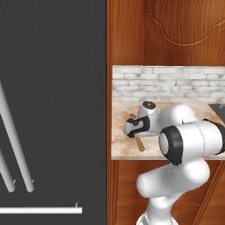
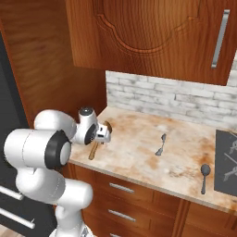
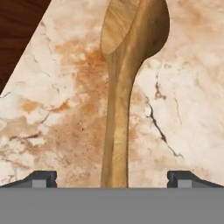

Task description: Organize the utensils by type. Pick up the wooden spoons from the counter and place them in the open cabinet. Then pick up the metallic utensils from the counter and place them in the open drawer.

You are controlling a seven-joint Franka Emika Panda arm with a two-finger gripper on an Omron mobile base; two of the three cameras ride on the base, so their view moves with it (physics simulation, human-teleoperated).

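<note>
Arm bent low over a wooden spoon at the left end of the counter, fingers released.
From the left base camera, the white arm folds forward, and the gripper hangs above the marbled beige counter, with the wooden spoon under it. From the right base camera, the spoon's handle lies toward the counter's front edge; a slim silver spoon and a darker spoon lie well apart to the right. From the hand camera, the spoon's smooth, grained handle runs between the spread fingers, untouched.
</note>
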